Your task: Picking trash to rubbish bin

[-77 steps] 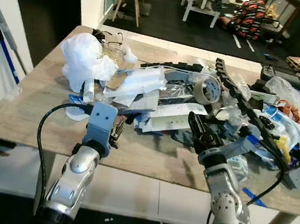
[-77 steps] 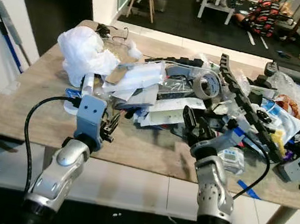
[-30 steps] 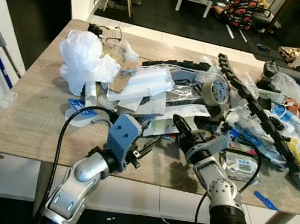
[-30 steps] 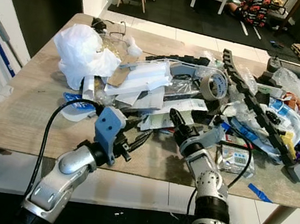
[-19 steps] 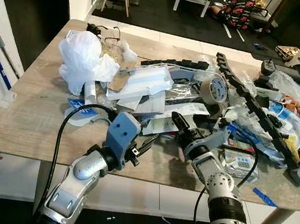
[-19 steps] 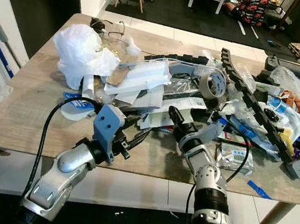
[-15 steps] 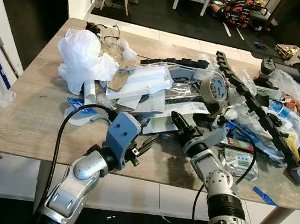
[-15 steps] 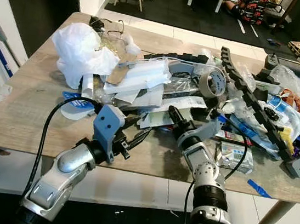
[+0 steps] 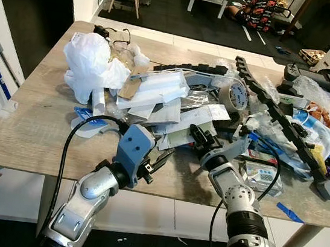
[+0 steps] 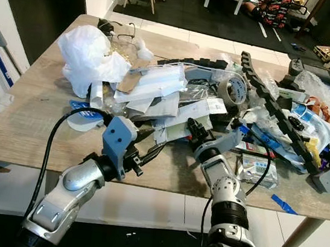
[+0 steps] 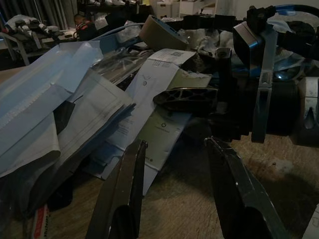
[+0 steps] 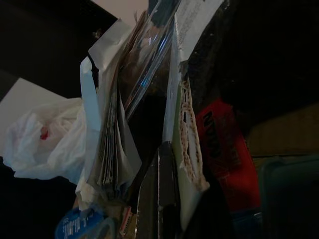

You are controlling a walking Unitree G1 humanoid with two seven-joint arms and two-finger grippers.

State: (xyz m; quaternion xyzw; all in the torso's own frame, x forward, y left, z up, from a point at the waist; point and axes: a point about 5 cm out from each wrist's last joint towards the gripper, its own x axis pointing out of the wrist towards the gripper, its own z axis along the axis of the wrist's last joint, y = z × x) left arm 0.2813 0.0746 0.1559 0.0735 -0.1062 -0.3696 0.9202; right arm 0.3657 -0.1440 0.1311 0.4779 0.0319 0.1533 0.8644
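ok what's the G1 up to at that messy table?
It's clearing trash off a cluttered wooden table. The right gripper is pushed into the edge of the pile, its fingers closed on a white printed packet and tilting it up off the heap. The left gripper sits open just above the tabletop beside it, holding nothing. A white plastic bag, a roll of tape and a black cable chain lie untouched in the pile.

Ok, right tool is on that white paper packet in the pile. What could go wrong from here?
The right tool pinches a white packet overlapped by other wrappers, so pulling may drag them along. The tape roll beside the heap could get nudged. The left tool, open and close by, might collide.
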